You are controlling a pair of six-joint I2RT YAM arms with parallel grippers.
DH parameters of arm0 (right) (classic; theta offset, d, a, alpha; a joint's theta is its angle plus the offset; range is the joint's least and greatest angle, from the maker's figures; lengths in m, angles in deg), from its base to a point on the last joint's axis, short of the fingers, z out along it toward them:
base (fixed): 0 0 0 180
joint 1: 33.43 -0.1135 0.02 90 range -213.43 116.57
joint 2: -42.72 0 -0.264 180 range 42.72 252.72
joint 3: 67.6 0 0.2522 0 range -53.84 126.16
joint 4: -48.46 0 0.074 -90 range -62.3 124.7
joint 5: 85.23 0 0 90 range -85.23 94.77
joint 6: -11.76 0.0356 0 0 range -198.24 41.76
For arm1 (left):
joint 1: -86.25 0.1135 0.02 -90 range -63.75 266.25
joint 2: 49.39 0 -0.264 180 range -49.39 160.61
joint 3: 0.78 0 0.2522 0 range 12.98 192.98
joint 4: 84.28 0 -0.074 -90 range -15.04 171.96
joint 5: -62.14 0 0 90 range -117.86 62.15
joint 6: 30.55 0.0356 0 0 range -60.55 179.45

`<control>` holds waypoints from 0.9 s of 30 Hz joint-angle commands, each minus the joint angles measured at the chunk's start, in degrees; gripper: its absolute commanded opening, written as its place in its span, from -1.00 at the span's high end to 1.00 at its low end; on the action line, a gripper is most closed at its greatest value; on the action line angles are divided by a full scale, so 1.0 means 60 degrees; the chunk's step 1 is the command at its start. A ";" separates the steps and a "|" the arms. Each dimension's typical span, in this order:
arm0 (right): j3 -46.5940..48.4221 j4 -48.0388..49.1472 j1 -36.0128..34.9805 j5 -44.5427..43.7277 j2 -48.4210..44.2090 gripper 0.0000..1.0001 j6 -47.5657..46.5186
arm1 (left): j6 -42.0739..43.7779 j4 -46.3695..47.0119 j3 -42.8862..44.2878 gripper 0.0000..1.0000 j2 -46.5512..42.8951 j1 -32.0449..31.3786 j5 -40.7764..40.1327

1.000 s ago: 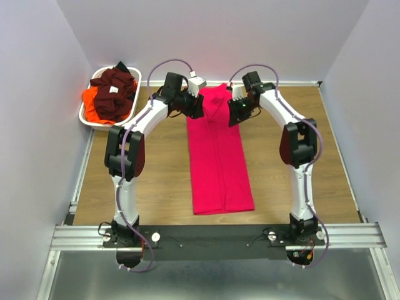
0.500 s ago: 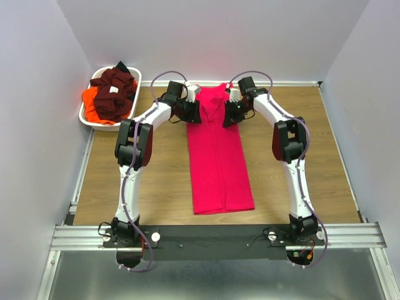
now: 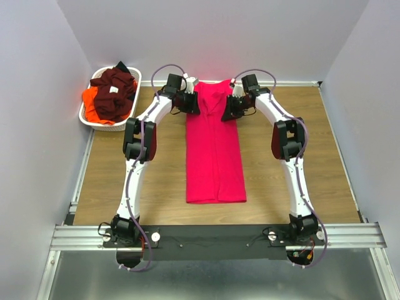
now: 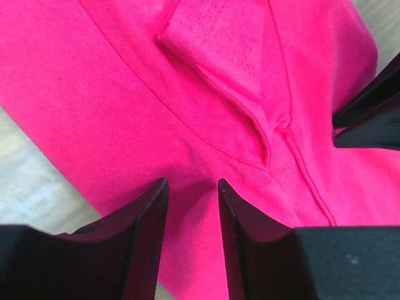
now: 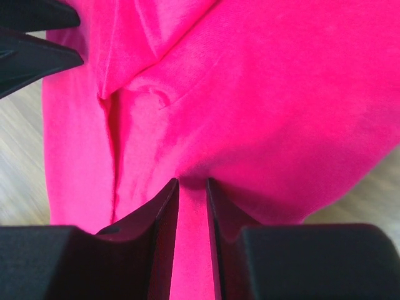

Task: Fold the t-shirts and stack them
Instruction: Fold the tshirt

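Right gripper point(image 5: 192, 182) has its jaws slightly apart on a narrow ridge of the bright pinkish-red cloth t-shirt point(image 3: 215, 150), letting go of it near the collar end. Left gripper point(image 4: 190, 184) sits at the opposite shoulder with its jaws part-way apart and cloth lying in the gap. Creases run toward that gap, but whether the jaws actually clamp the cloth cannot be told.

That t-shirt lies flat as a long narrow strip, its sides folded in. Its long axis runs straight from the near side to the far side of the table, with the collar end toward the back wall and the straight hem toward the arm bases. It lies midway between the two arms, which curve in from either side to meet its far end.

Under it is a wooden tabletop point(image 3: 150, 181) with brown plank grain. At the far left corner stands a white oval plastic basket point(image 3: 87, 117), well apart from the strip. It holds a crumpled dark maroon tee point(image 3: 115, 90) heaped over an orange tee point(image 3: 90, 103). Pale plain walls point(image 3: 250, 37) close in three sides, and a metal rail point(image 3: 219, 236) crosses the near edge.
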 commanded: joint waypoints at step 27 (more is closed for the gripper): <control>-0.3914 -0.1208 0.0213 0.0060 -0.8137 -1.00 -0.5573 | 0.5924 0.3376 -0.8282 -0.90 -1.1945 0.0483 0.1940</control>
